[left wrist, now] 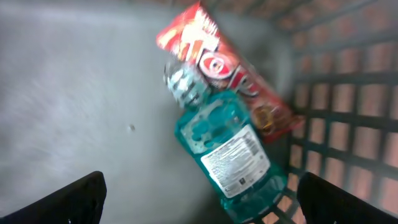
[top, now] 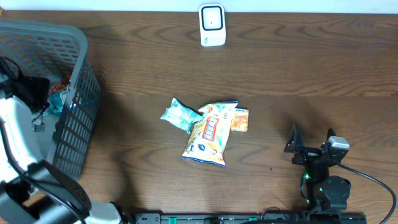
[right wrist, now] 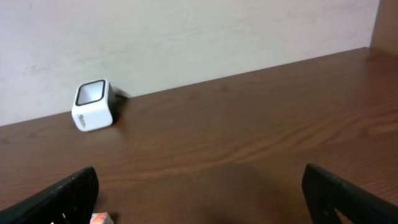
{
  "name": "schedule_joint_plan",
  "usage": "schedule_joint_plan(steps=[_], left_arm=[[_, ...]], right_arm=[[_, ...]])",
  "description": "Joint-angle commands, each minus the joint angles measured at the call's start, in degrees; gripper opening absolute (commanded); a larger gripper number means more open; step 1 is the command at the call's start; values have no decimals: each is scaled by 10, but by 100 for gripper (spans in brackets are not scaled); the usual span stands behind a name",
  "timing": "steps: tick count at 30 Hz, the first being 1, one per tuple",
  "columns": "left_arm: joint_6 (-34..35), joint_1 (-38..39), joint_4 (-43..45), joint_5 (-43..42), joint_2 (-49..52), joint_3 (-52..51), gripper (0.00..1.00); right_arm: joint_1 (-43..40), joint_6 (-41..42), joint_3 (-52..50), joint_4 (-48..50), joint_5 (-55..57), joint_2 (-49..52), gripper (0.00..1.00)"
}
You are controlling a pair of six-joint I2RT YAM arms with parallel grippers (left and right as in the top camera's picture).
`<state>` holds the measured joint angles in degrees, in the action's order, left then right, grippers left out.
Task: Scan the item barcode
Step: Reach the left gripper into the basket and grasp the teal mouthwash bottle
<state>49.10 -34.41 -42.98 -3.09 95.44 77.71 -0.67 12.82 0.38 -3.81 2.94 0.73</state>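
Jaws wide apart on both arms, nothing held. Left gripper (left wrist: 200, 186) hangs inside the basket (top: 81, 106) at the table's (top: 311, 68) 9 o'clock edge. Right gripper (right wrist: 199, 177) is parked near 4 o'clock, facing the scanner (top: 211, 25) at 12 o'clock.

Likely target: the mouthwash bottle (left wrist: 230, 155) directly under the left fingers, on the basket floor. It lies flat, cap toward 11 o'clock and base toward 5 o'clock.

Risks as I read them:
- Base sits tight against the mesh wall at 3–4 o'clock, so the finger on that side could catch the grid before it closes.
- Red snack bag (left wrist: 217, 62) touches the bottle along its 1 o'clock side and may get pinched in with it or dragged up.
- Body looks smooth and rounded, so it could roll or twist in the grip and turn the label off-axis for the scanner.
- Three snack packets (top: 208, 134) lie mid-table on the near side of the path to 12 o'clock, so keep the carry high.

Look: translucent teal body, clear ribbed cap, white printed label facing up. Wrist view is blurred, so I can't pick out a barcode.
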Motion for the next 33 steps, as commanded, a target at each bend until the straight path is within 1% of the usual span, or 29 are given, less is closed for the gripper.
schedule_joint_plan(steps=[1,5,7,17,21,30,33], left_arm=[[75,-2,8,-25,33,5,98],[157,-1,24,-25,64,5,98],[177,0,33,-25,74,5,98],[190,3,95,-23,89,5,98],[209,3,109,-23,99,5,98],[216,3,99,-26,153,5,98],[231,3,101,-34,175,5,98]], right_arm=[[3,4,-1,-2,-1,0,99],[3,4,-1,-2,-1,0,99],[3,4,-1,-2,-1,0,99],[3,4,-1,-2,-1,0,99],[3,4,-1,-2,-1,0,99],[3,4,-1,-2,-1,0,99],[3,4,-1,-2,-1,0,99]])
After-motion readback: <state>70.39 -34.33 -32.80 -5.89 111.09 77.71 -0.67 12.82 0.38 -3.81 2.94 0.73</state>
